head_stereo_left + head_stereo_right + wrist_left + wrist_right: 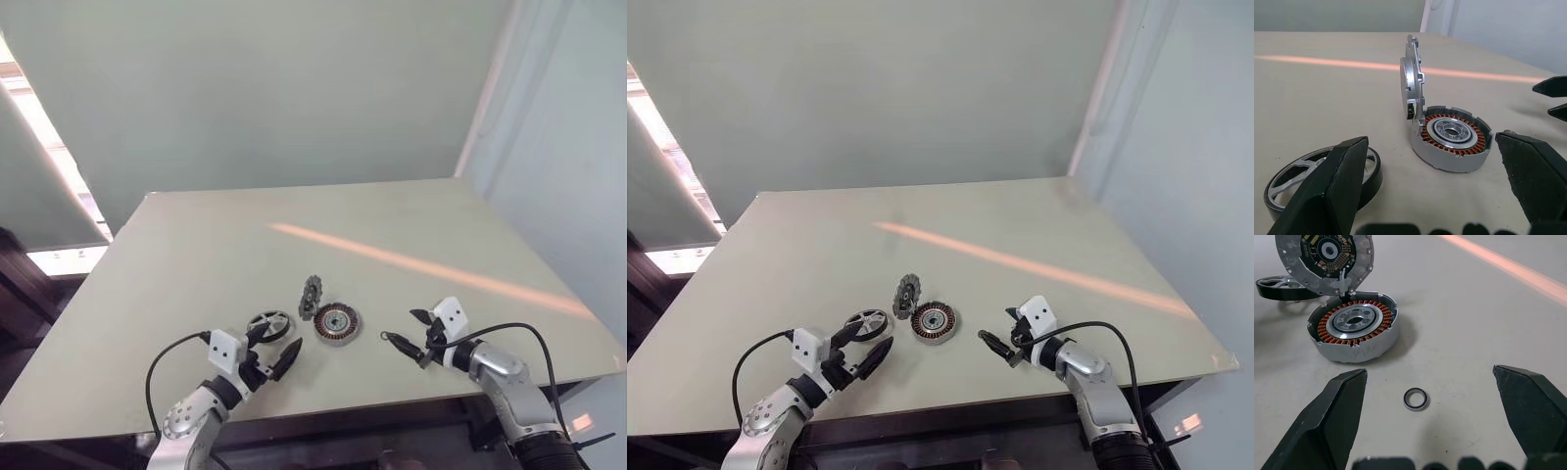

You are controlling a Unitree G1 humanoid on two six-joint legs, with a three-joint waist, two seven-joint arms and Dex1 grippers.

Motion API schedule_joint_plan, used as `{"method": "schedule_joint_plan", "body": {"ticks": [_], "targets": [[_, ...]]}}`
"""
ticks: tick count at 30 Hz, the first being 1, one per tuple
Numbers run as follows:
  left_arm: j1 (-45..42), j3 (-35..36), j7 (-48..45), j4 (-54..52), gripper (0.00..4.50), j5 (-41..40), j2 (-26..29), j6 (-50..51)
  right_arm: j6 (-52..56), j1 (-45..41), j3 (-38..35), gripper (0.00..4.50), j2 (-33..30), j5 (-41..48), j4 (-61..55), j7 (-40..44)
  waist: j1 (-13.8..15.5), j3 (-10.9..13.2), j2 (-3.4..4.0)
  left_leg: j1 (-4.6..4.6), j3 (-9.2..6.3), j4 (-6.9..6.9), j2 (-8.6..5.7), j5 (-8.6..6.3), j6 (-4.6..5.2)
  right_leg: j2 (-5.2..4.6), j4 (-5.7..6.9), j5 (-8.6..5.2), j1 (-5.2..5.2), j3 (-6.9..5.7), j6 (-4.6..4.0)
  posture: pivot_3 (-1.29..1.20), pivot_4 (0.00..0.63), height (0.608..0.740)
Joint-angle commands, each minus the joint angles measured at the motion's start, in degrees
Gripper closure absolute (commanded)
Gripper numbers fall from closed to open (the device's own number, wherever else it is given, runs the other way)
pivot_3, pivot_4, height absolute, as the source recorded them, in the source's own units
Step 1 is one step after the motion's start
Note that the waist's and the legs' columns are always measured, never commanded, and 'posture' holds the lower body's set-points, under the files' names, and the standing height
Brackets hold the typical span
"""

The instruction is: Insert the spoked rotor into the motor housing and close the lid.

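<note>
Left wrist view: my left end effector (1427,191) stands fully open and holds nothing, its two black fingers (1327,188) framing the parts ahead. The spoked rotor (1320,178) lies flat on the desk (1312,93) just beside the near finger, not yet lifted. Beyond it sits the motor housing (1452,139), copper windings exposed, with the lid (1411,81) hinged upright at its far edge. My right end effector (1427,423) is likewise wide open and empty, aimed at the housing from the opposite side; a small dark ring (1415,399) lies loose on the desk between its fingers and the housing. Risk assessment: the rotor is thin and lies flat, so a shallow pinch may slide it away rather than lift it. The upright lid stands beside the windings; a tilted insertion could strike it and drop it shut early. The loose ring could be knocked aside by a right-arm approach.
</note>
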Motion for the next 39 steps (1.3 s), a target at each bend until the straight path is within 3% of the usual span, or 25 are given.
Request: {"method": "schedule_joint_plan", "body": {"ticks": [1, 39], "targets": [[-0.6, 0.2, 0.1, -2.9, 0.04, -0.5, -0.2, -0.4, 0.0, -0.1, -0.9, 0.00, -0.2, 1.2, -3.0, 0.1, 0.0, 0.0, 0.00, 0.00, 0.00, 0.00, 0.00, 0.00, 0.00, 0.00, 0.00, 0.00, 0.00, 0.00, 0.00, 0.00, 0.000, 0.740], [-0.3, -3.9, -3.4, -2.8, 0.04, 1.2, 1.5, 2.3, 8.8, -1.5, 1.9, 0.00, 1.6, -1.9, -3.5, -4.9, 0.0, 0.0, 0.01, -0.02, 0.01, 0.02, 0.00, 0.00, 0.00, 0.00, -0.01, 0.00, -0.03, 0.00, 0.00, 0.00, 0.000, 0.740]]}}
